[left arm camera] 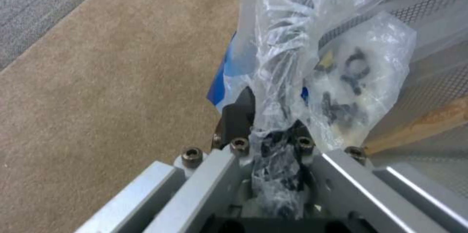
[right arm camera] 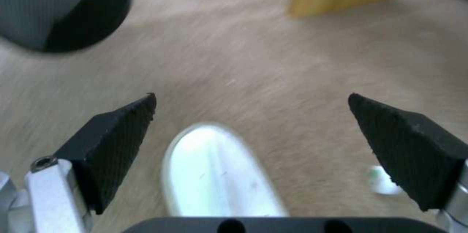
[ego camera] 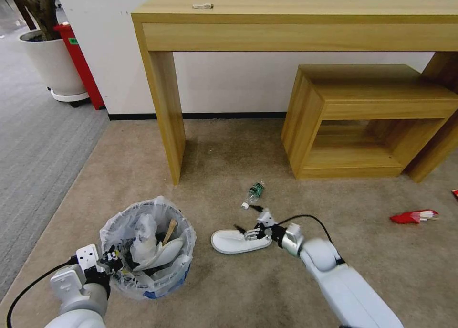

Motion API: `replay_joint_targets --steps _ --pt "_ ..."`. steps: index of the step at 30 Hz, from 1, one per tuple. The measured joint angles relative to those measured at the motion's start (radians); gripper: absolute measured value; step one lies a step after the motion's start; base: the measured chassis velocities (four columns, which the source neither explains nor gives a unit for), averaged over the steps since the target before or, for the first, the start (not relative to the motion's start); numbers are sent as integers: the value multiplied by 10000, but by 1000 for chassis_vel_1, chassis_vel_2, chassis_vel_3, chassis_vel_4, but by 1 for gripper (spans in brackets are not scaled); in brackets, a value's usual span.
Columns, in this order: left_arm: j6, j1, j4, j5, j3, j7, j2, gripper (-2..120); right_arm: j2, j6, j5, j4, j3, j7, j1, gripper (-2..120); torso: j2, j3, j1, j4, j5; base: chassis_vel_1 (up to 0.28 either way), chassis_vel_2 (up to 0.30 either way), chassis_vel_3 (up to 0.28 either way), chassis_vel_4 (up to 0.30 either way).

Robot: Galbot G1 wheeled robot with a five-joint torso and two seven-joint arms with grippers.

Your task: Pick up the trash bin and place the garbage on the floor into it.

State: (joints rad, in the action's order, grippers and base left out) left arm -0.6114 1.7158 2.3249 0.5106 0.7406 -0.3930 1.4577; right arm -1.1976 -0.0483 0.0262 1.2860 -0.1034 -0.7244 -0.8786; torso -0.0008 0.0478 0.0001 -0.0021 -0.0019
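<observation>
The trash bin [ego camera: 149, 251], lined with a crinkled clear bag, stands on the beige floor [ego camera: 229, 290] at the lower left. A white slipper and a wooden stick [ego camera: 169, 231] lie inside it. My left gripper [ego camera: 112, 259] is shut on the bin's rim and bag [left arm camera: 287, 79]. A second white slipper [ego camera: 237, 242] lies to the right of the bin. My right gripper [ego camera: 248, 219] hangs open just over its heel end; in the right wrist view the slipper [right arm camera: 219, 178] lies between the spread fingertips [right arm camera: 124, 127]. A green-label bottle [ego camera: 254, 193] lies just beyond.
A red wrapper [ego camera: 413, 216] lies on the carpet at the right. A tall wooden table [ego camera: 164, 108] and a low wooden shelf [ego camera: 362, 118] stand against the back wall. A grey carpet strip [ego camera: 38, 151], a potted plant [ego camera: 50, 60] and a red object are at the left.
</observation>
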Motion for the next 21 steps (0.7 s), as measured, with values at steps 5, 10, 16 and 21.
replay_joint_targets --steps 5,10,16,21 --pt "7 -12 -78 -5 41 -1 4 1 -251 23 -733 -880 419 -668 795 100 0 0 0 1 -2 0 0 0 0" --pt "13 -160 -281 0 79 -10 -10 1 -825 -81 -1883 -2454 888 -1041 1898 100 0 1 0 1 -3 0 0 0 0" --pt "13 -358 -510 2 5 -29 13 1 -1201 -482 -2843 -3555 1041 -1437 2467 100 0 0 0 0 -2 0 0 0 0" --pt "24 -488 -732 13 -41 -31 30 1 -1476 -795 -3424 -4345 1096 -1697 2788 100 0 1 0 -1 -2 0 0 0 0"
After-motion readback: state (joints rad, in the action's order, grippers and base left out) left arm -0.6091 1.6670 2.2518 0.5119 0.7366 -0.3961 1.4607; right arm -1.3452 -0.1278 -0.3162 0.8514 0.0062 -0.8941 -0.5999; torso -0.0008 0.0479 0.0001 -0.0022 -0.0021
